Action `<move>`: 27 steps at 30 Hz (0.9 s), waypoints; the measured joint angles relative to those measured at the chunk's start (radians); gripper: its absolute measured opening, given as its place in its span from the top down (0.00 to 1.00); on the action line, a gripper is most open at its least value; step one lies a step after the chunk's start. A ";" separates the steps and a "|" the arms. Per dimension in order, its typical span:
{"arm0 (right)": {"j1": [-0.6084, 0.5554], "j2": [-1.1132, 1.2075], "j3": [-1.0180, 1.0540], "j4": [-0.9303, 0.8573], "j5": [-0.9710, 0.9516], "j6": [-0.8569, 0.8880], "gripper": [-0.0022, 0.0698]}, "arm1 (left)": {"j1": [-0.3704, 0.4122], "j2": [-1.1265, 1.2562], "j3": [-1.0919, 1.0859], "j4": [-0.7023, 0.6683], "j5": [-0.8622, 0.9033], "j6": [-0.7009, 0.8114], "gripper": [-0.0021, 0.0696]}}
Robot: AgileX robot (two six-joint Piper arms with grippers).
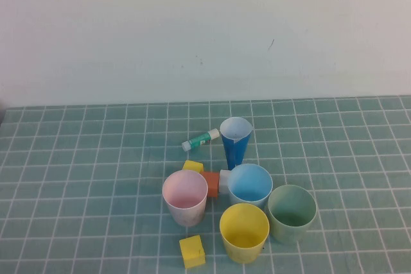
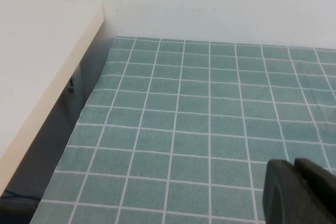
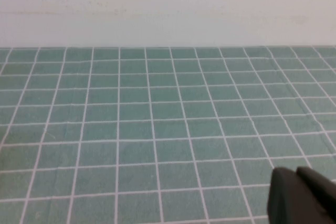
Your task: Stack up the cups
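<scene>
- Standing upright and unstacked near the table's near edge were the pink cup (image 1: pixel 185 197), blue cup (image 1: pixel 250 184), yellow cup (image 1: pixel 244 232) and green cup (image 1: pixel 292 213).
- Left gripper (image 2: pixel 299 192) and right gripper (image 3: pixel 300 195) hovered over bare cloth, jaws closed, holding nothing.

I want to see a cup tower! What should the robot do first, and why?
Probably open the right gripper and reach for the green cup: the cups stand apart, it is rightmost, and both grippers are shut, away from them; the left gripper too.
</scene>
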 joint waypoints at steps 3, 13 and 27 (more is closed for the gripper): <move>0.000 0.000 0.000 0.000 0.000 0.000 0.97 | 0.000 0.000 0.000 0.000 0.000 0.000 0.97; 0.000 0.000 0.000 0.000 0.000 0.000 0.97 | 0.000 0.000 0.000 0.000 0.000 0.000 0.97; 0.000 0.000 0.000 0.000 0.000 0.000 0.97 | 0.000 0.000 0.000 -0.006 0.000 0.000 0.98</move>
